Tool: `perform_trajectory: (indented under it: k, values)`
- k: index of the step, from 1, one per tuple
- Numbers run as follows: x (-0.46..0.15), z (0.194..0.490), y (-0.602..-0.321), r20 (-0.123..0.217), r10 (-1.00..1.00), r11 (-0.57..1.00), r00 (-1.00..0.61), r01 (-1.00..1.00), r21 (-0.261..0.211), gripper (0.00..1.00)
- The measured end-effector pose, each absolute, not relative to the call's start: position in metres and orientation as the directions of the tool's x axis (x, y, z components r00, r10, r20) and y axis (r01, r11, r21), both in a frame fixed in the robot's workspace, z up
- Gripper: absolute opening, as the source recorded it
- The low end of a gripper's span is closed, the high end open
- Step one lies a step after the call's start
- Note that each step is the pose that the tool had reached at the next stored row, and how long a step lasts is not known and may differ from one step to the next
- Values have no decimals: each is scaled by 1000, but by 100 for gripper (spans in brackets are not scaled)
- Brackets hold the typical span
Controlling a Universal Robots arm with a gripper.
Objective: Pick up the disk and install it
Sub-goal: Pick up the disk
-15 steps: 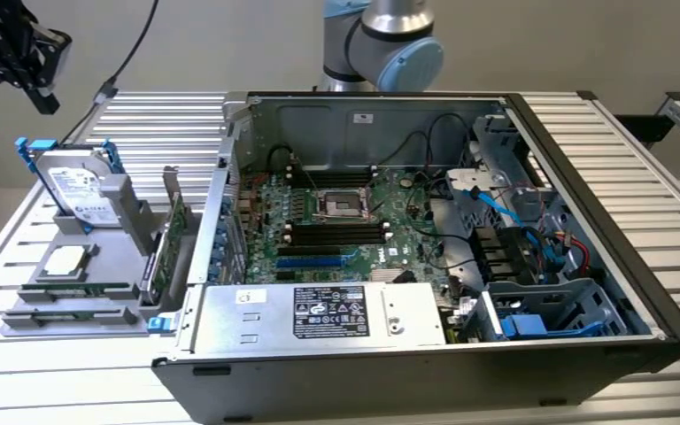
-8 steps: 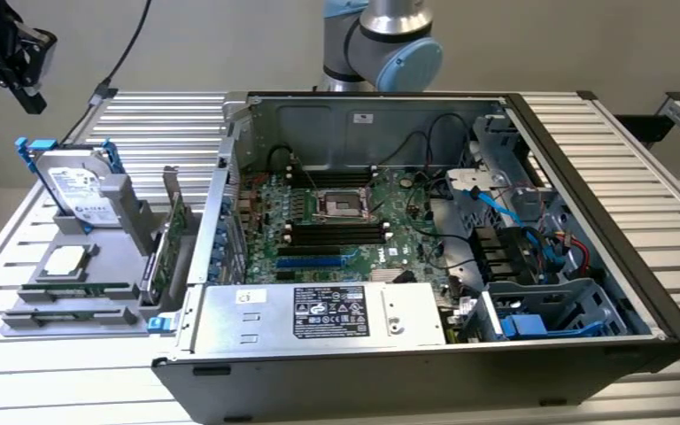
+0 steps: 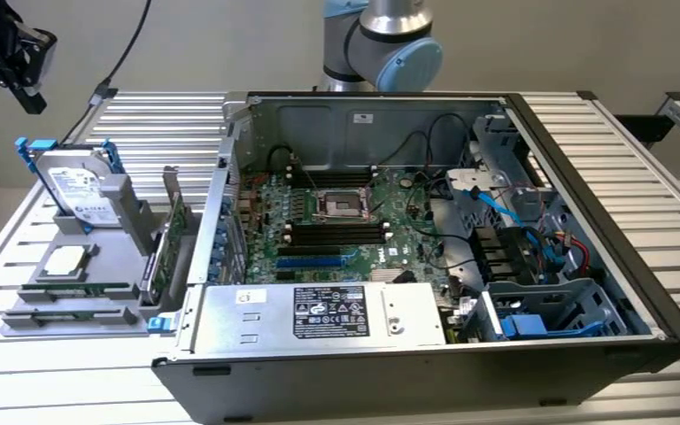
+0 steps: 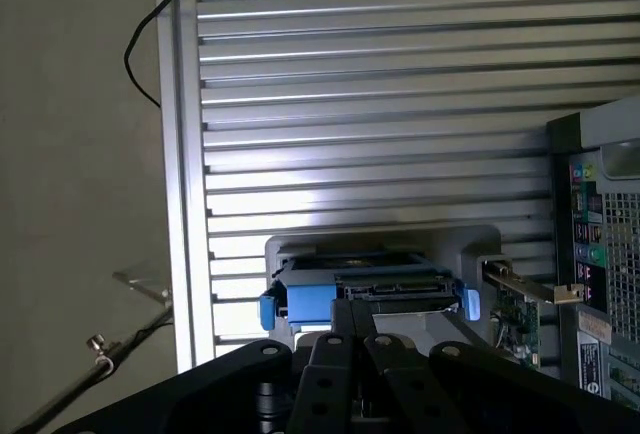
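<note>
The work has hardly started: neither of the 2 steps, pick-up or install, is done. The disk (image 3: 78,188) stands on edge in a grey holder (image 3: 92,241) on the desk (image 3: 623,150), just beside the open computer case (image 3: 352,128) on the exterior view's left. Its blue carrier (image 3: 35,146) frames it, and nothing touches it. 1 green card stands between it and the case. The jaws hang well above the disk, pressed together with nothing between them. In the wrist view they point down toward its top edge.
</note>
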State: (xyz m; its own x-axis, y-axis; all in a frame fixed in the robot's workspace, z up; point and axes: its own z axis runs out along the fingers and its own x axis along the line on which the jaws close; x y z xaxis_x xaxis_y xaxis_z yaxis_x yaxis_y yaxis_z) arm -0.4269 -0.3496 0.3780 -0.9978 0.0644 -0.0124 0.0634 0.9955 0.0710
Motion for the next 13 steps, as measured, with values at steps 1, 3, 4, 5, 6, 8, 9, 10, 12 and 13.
perform_trajectory:
  k: [1, 3, 4, 5, 6, 8, 9, 10, 12, 13]
  values:
    - [-427, 378, -350, -12, 64, 995, -998, 63, 71, 11]
    - [-427, 378, -350, -12, 64, 995, -998, 63, 71, 11]
    - [-427, 378, -350, -12, 64, 995, -998, 63, 71, 11]
    - [-427, 378, -350, -12, 65, 995, -998, 64, 71, 11]
    - [-427, 378, -350, -12, 69, 995, -998, 68, 71, 11]
    - [-427, 378, -350, -12, 100, 993, -995, 99, 71, 11]
    - [-427, 378, -350, -12, 118, 991, -993, 116, 71, 11]
    - [-427, 378, -350, -12, 135, 988, -991, 134, 71, 11]
    - [-427, 378, -350, -12, 172, 983, -985, 170, 71, 11]
    - [-427, 378, -350, -12, 189, 980, -982, 188, 71, 11]
